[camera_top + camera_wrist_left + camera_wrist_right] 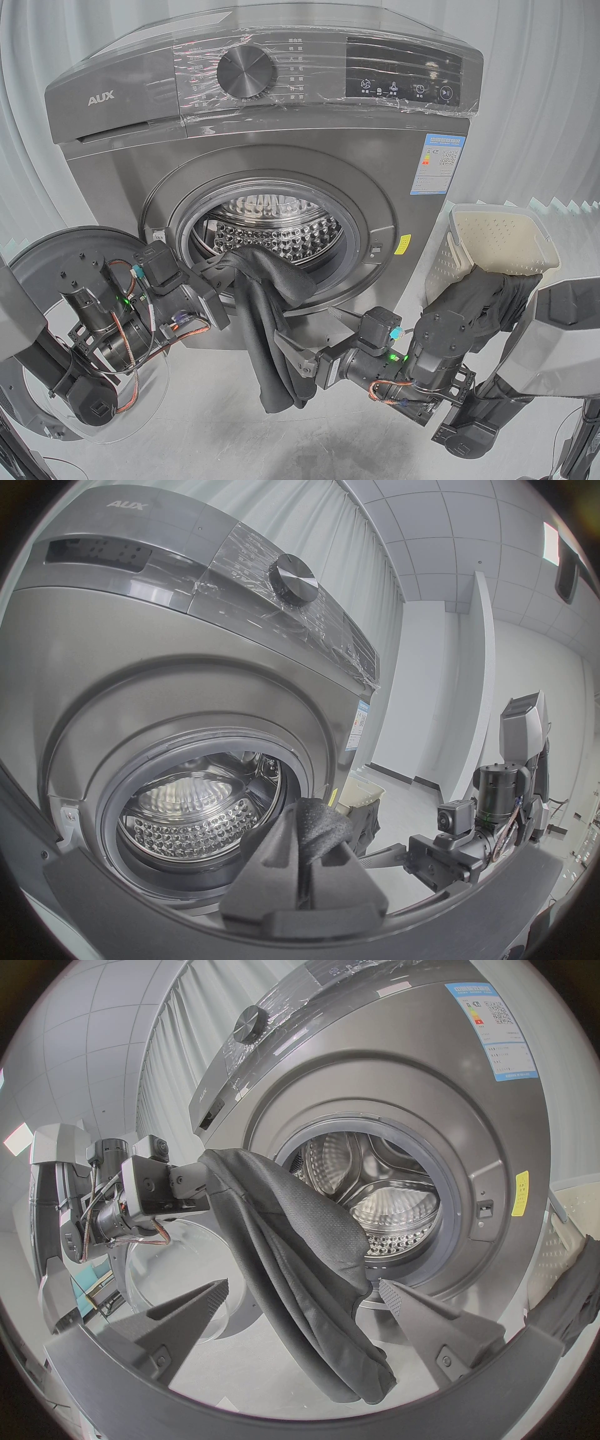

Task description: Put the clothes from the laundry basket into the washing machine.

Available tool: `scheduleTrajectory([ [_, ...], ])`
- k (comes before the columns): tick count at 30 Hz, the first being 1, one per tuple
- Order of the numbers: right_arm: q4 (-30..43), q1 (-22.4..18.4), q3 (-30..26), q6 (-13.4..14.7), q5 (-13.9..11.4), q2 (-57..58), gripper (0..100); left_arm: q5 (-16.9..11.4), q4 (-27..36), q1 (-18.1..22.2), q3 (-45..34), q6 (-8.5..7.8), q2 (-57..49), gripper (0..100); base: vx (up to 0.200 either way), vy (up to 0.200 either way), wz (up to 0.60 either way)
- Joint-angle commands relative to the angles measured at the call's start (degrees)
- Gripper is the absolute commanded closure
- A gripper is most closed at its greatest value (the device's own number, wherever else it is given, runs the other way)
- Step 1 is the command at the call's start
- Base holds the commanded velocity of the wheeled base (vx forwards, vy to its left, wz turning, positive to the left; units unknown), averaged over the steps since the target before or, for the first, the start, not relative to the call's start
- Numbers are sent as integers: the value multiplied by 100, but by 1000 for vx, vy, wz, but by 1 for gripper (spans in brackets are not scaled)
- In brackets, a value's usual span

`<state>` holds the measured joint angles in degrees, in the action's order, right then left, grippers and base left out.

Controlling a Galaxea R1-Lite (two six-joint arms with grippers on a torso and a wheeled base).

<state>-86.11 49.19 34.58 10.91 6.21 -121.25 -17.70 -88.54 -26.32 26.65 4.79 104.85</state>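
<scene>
A dark grey garment (pixel 269 325) hangs in front of the washing machine's open drum (pixel 275 231). My left gripper (pixel 215 270) is shut on its top edge, just left of the drum opening; the pinched cloth (pixel 322 820) shows between the fingers (pixel 275 861). One fold rests on the lower rim of the opening, and the rest dangles toward the floor. My right gripper (pixel 290 356) stands open low at the hanging part, and the garment (pixel 294 1254) falls between its spread fingers (pixel 187 1310). The white laundry basket (pixel 500 231) stands at the right, with more dark clothes (pixel 494 300) draped over its front edge.
The machine's round door (pixel 37 275) is swung open to the left, behind my left arm. Bare grey floor (pixel 206 431) lies below the garment. The basket sits close to the machine's right side, beside a pale curtain (pixel 544 94).
</scene>
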Motion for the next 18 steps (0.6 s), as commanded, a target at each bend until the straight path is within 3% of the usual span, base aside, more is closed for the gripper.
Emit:
scheduleTrajectory([
  [1, -11, 82, 75, -19, -23, 31, 0, 109, 3, -31, 16, -4, 18, 100, 0, 0, 0],
  [7, 51, 240, 541, -124, -111, -101, 0, 153, -5, -66, 86, 4, 97, 100, 0, 0, 0],
  [14, 271, 152, 1446, -186, -102, -567, 0, 302, -5, -66, 174, 22, 106, 100, 0, 0, 0],
  [18, 385, 170, 1613, -203, -67, -672, 0, 320, 3, -66, 209, 39, 132, 100, 0, 0, 0],
])
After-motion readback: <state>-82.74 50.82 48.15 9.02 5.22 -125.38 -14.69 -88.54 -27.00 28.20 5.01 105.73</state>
